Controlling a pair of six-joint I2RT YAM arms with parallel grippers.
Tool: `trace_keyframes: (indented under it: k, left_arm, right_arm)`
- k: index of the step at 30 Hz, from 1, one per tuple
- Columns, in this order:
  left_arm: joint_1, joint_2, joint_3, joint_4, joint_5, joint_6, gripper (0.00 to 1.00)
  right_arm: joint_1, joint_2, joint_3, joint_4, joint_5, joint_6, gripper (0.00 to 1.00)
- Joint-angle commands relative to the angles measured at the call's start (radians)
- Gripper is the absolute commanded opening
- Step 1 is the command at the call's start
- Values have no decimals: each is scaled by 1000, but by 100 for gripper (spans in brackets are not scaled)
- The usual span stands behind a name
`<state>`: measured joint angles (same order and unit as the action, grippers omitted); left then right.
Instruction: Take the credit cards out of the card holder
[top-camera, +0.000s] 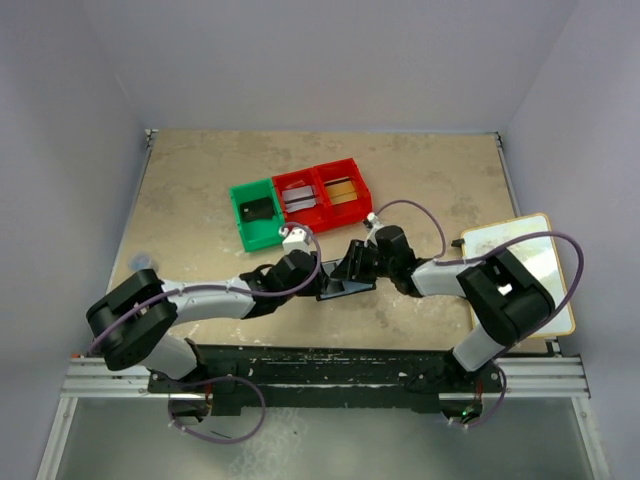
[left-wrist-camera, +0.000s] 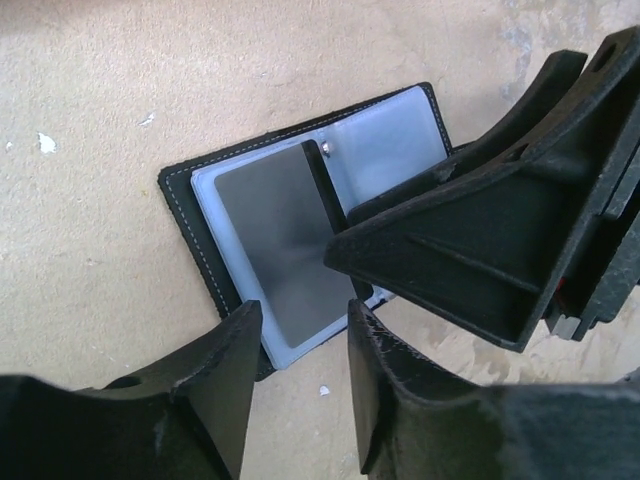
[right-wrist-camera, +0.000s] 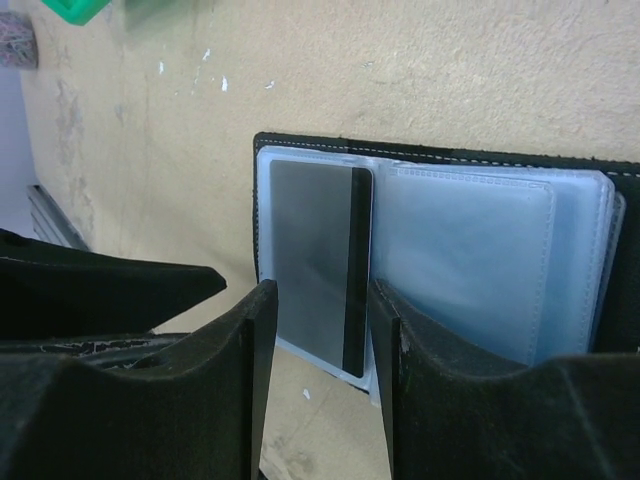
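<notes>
One open card holder (right-wrist-camera: 470, 250) on beige tabletop (top-camera: 200, 180) (lilac walls (top-camera: 320, 60)).

Table (top-camera: 200, 170): beige, mottled and stone-like, with a few pale flecks
Green bin (top-camera: 262, 241): small open box towards the far middle, just left of the red ones
Red bins (top-camera: 305, 218): two open boxes side by side, touching, the left one against the green bin
White board (top-camera: 525, 225): flat, tan-edged, at the right edge, well apart from the bins
Walls (top-camera: 320, 60): plain pale lilac on three sides
</notes>
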<state>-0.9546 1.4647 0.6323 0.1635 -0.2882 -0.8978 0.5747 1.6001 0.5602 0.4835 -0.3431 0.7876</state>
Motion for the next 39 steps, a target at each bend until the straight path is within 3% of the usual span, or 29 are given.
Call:
trace_keyframes:
  k: [1, 9, 15, 23, 30, 39]
  left_arm:
    - [4, -43, -29, 29, -10, -17, 41]
    - [4, -291, -158, 10, -67, -27, 60]
    - [5, -333, -210, -13, -74, -50, 60]
    - [4, -369, -210, -21, -56, -45, 61]
    - [4, -328, -195, 25, -31, -50, 63]
    - [4, -215, -106, 47, 7, -48, 52]
  right_arm:
    - [-3, 62, -55, 61, -5, -6, 46]
    - [9, 71, -181, 231, -62, 75, 47]
    - [86, 78, -210, 262, -32, 128, 47]
    - [114, -57, -257, 229, 42, 186, 47]
    - [113, -165, -168, 13, 81, 119, 51]
    - [101, -207, -79, -70, 172, 115, 49]
